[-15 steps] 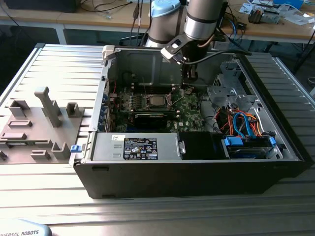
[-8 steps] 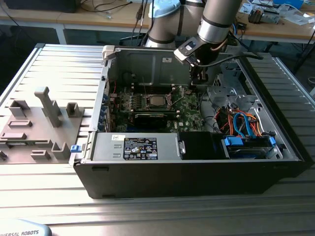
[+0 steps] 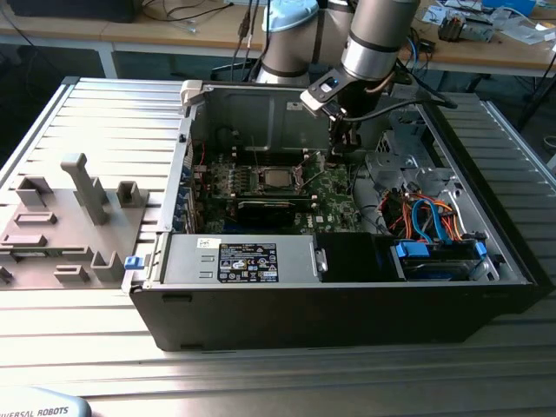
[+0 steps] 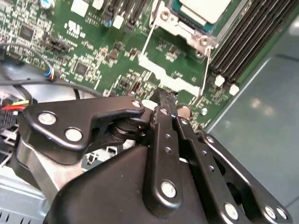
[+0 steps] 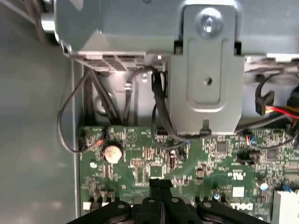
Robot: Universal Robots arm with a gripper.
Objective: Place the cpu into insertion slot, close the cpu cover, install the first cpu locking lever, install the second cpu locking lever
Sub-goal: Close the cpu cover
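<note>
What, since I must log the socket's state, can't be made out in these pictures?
1) cpu: second wrist view, cut off by the picture's edge, the cpu cover open beside it.
2) Locking levers: thin wires in the second wrist view, too small in the exterior view; latched or free unclear.
3) Gripper: first wrist view, its shut fingers hide whether the tips touch the motherboard.

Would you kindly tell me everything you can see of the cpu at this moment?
The cpu is a small flat square chip with a dull silver-grey metal top. It lies flat in the middle of the green motherboard, inside the open computer case. In the second wrist view the silvery cpu cover stands open beside its pale top. The end effector hangs apart from it, toward the exterior view's right.
</note>
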